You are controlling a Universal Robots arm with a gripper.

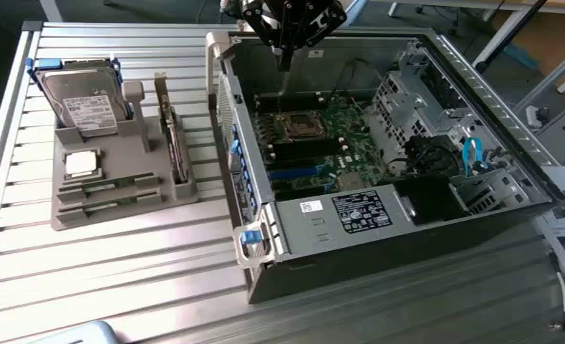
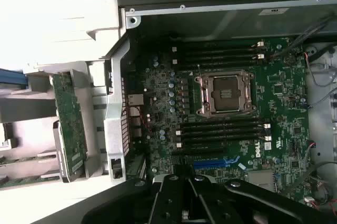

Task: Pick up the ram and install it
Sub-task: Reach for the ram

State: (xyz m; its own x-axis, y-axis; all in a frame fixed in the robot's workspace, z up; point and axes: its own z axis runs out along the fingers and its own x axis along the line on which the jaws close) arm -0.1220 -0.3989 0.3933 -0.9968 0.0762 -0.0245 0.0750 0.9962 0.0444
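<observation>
Your black gripper (image 1: pixel 284 64) hangs over the green motherboard (image 1: pixel 335 129) inside the open grey metal computer case (image 1: pixel 301 236). It is shut, and it appears to carry nothing. The ram (image 1: pixel 101 188), a thin green stick and one of two alike, lies well off to the gripper's side in the grey plastic tray (image 1: pixel 119 154) outside the case. Descending here could strike the bare silver processor socket (image 1: pixel 296 127), and a low crossing could clip the case wall or the upright green expansion card (image 1: pixel 175 143).
</observation>
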